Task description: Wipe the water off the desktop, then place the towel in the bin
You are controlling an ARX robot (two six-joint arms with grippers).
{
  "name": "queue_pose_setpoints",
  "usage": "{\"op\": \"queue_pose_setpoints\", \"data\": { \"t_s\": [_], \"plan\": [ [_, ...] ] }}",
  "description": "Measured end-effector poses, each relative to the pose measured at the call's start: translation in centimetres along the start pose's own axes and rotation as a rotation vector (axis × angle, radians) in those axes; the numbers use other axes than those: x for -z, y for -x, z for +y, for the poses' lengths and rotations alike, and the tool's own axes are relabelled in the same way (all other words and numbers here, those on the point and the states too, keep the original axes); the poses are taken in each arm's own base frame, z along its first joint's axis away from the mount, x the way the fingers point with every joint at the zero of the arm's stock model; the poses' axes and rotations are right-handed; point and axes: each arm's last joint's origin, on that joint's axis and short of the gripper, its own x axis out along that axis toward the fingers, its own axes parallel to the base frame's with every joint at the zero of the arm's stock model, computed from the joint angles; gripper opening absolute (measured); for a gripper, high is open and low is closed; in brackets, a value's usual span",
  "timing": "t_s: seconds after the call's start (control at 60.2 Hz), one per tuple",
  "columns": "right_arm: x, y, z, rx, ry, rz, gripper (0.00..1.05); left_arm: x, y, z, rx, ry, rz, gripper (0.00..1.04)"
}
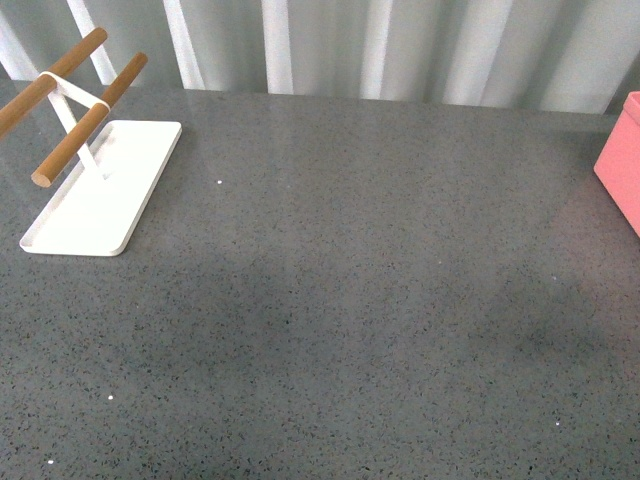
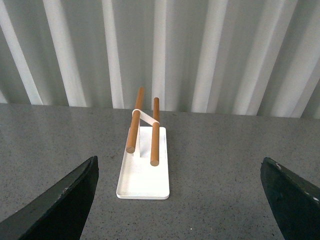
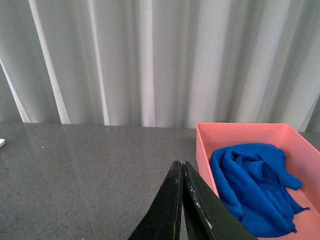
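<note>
The grey speckled surface (image 1: 340,300) lies broad and bare before a pleated curtain (image 1: 400,45), a white tray (image 1: 100,190) far left. The towel (image 3: 255,187) lies crumpled inside the bin (image 3: 240,131) at the right edge. The left tool (image 2: 180,200) gapes wide and empty; the right tool (image 3: 182,200) is pressed closed, holding nothing.

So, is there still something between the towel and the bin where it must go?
No, nothing stands between them. The towel already lies crumpled inside the bin, as the right wrist view shows. The right gripper is shut and empty, beside the bin, over the desktop.
</note>
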Motion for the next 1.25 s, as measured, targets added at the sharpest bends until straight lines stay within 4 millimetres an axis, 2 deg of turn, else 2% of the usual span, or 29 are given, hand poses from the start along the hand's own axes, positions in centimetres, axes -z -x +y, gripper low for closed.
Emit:
{"op": "queue_pose_setpoints", "data": {
  "t_s": [0.083,0.399,0.532,0.581,1.246],
  "plan": [
    [0.00,0.00,0.00,0.000,0.000,0.000,0.04,0.00,0.00,0.00,0.000,0.000,0.000,0.98],
    [0.00,0.00,0.00,0.000,0.000,0.000,0.61,0.00,0.00,0.00,0.000,0.000,0.000,0.98],
    [0.00,0.00,0.00,0.000,0.000,0.000,0.91,0.00,0.00,0.00,0.000,0.000,0.000,0.98],
    [0.00,0.00,0.00,0.000,0.000,0.000,0.99,0.00,0.00,0.00,0.000,0.000,0.000,0.98],
    [0.00,0.00,0.00,0.000,-0.001,0.000,0.98,0.00,0.00,0.00,0.000,0.000,0.000,0.98]
  ]
}}
